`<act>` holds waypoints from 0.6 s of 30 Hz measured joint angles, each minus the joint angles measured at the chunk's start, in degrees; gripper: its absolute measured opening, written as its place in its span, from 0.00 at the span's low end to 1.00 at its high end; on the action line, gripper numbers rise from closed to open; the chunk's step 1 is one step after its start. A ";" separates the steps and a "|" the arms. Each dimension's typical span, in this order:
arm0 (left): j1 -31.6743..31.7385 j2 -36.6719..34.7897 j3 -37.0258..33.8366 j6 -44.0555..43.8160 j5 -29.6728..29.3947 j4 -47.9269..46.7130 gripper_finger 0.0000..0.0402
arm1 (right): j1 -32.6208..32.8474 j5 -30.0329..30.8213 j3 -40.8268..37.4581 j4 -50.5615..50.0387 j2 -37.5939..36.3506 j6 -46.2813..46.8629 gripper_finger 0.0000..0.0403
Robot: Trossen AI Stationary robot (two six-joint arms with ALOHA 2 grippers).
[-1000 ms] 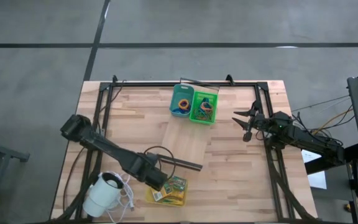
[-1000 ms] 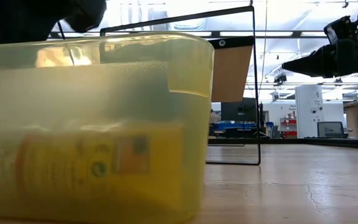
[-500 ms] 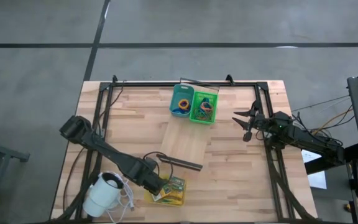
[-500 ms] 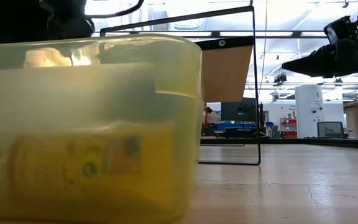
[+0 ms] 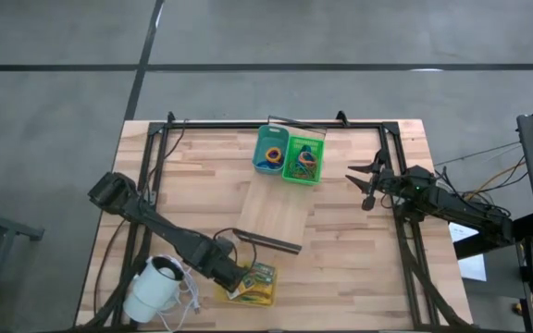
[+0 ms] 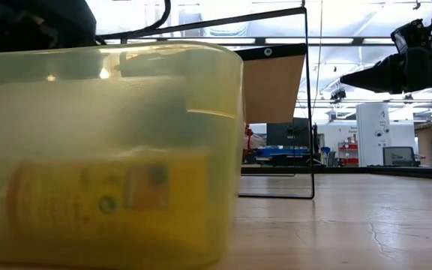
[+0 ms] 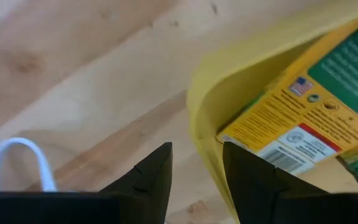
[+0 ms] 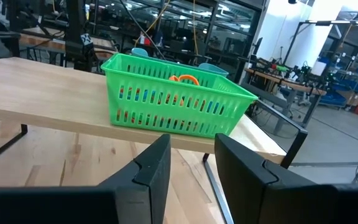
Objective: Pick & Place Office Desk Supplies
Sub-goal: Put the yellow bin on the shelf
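A yellow bin point(image 5: 255, 287) point(image 6: 103, 150) near the table's near edge holds yellow-green packets point(image 7: 291, 124). My left gripper point(image 5: 237, 277) point(image 7: 196, 163) is open at the bin's left end, its fingers on either side of the end wall. My right gripper point(image 5: 366, 183) point(image 8: 191, 162) hangs open over the table's right side, touching nothing, and faces a green basket point(image 8: 179, 102) point(image 5: 302, 159). That basket holds orange rings point(image 8: 185, 79) and coloured bands. A teal bin point(image 5: 269, 150) stands beside it with more rings. My left gripper straddles the yellow bin's left end wall point(image 7: 205, 146), coming almost straight down from above. One finger point(image 7: 247, 180) is inside the bin, against the wall's inner face. The other point(image 7: 154, 180) stands outside with a strip of table showing between it and the wall. The bin rests on the table.
A long pale wooden board point(image 5: 280, 208), raised level above the table, reaches from the two baskets toward the table's middle. A dark bar point(image 5: 271, 242) lies at its near end. A white round corded device point(image 5: 154, 287) sits left of the yellow bin. Black frame rails point(image 5: 405, 240) run along the table's sides.
My left gripper has moved toward the table's near edge and down onto the yellow bin's left end. In the low view the bin has shifted a little sideways. My right arm has kept still.
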 joint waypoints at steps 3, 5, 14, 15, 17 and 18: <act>0.00 0.00 -0.82 -0.01 1.35 1.43 0.33 | 0.00 0.00 0.00 0.00 0.02 0.00 0.29; 0.00 -0.02 -0.82 0.02 1.67 1.40 0.30 | 0.00 0.00 0.00 0.00 0.02 0.00 0.28; -0.11 -0.11 -0.82 -0.24 1.85 1.13 0.03 | 0.00 0.03 0.00 0.00 0.02 0.00 0.26; -0.10 -0.11 -0.82 -0.20 2.30 1.21 0.02 | 0.00 0.04 0.00 0.00 0.02 0.00 0.26; -0.13 -0.11 -0.70 0.22 3.79 1.16 0.02 | 0.00 0.04 0.00 0.02 0.00 0.02 0.26; -0.22 -0.11 -0.33 0.24 4.36 0.96 0.02 | 0.00 0.04 0.00 0.00 0.02 0.00 0.27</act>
